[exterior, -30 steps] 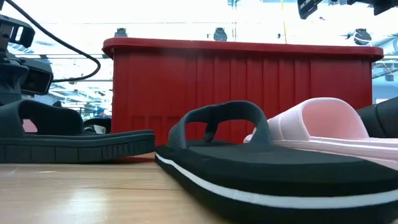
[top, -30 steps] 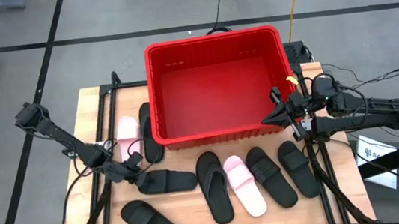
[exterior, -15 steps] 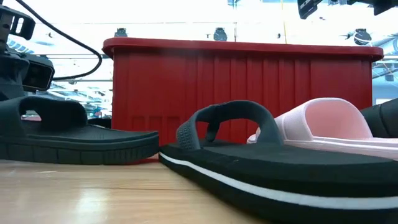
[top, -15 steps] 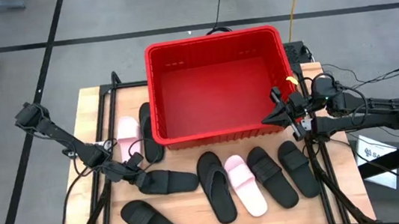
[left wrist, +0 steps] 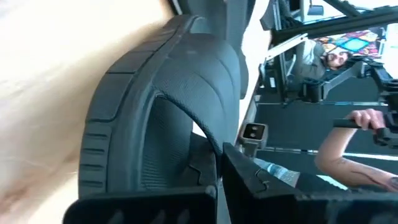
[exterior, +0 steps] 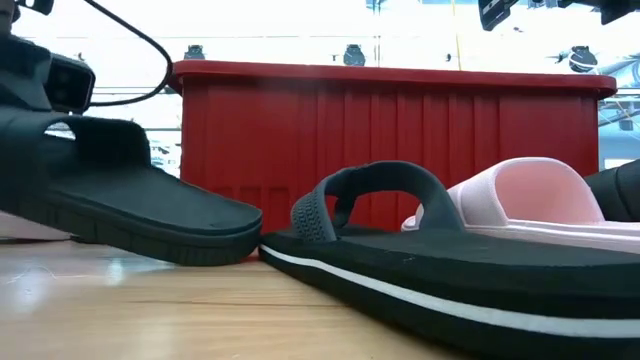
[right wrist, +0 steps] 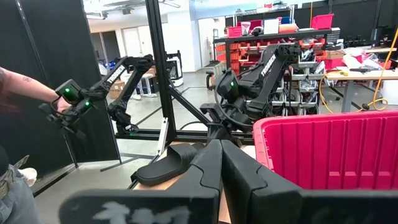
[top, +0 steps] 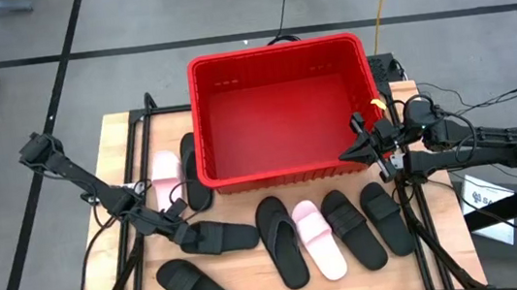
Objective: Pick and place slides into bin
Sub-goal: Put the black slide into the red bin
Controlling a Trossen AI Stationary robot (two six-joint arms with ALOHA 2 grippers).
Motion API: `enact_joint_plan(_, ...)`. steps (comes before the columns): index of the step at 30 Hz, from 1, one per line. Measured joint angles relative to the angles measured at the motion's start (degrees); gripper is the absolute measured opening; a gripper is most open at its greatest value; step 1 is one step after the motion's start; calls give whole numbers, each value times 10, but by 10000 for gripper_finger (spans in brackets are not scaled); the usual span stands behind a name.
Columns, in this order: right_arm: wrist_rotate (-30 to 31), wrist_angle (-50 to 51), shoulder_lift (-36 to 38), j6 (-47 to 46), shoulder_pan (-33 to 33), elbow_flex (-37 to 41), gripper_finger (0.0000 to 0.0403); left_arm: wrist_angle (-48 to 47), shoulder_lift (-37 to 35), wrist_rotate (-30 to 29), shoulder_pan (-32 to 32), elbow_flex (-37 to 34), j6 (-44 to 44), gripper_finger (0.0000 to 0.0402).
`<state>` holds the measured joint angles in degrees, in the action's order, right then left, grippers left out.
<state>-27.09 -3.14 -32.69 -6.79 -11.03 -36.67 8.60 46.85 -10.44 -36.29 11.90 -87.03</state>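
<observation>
The red bin [top: 284, 113] is sitting at the far side of the wooden desk [top: 113, 152]; it looks empty inside; all the slides are lying outside it.

The left gripper [top: 183, 234] is reaching low over the near left part of the desk; its jaws are closed tight on the toe end of a black slide [top: 218, 235]; in the low view this slide [exterior: 130, 200] is tipping, with its held end up off the wood and its heel end pointing down near the bin's front wall [exterior: 390, 130]; in the left wrist view the wide strap of the slide [left wrist: 168, 112] is filling the picture right in front of the fingers [left wrist: 261, 186].

The right gripper [top: 361, 149] is waiting at the bin's near right corner, just beside the rim; its jaws are pressed shut and holding nothing; its fingers [right wrist: 214, 171] are touching each other in the right wrist view.

A black thong sandal [top: 280, 242] is lying in front of the bin; a pink slide [top: 316, 240] is lying right beside it; two more black slides [top: 351, 228] [top: 386, 216] are lying further right. Another black slide [top: 193, 287] is lying at the near left corner of the desk. A second pink slide [top: 163, 174] and a black one [top: 193, 172] are lying side by side against the bin's left wall.

A person's arm [left wrist: 348, 143] is showing in the room behind.
</observation>
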Motion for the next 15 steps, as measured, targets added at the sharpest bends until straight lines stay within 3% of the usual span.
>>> enact_joint_plan(4,0,0,0,2,0,0,0,-18,0,0,0,22,2,1)
enact_joint_plan(15,0,0,0,6,0,0,0,-177,0,32,0,135,23,0)
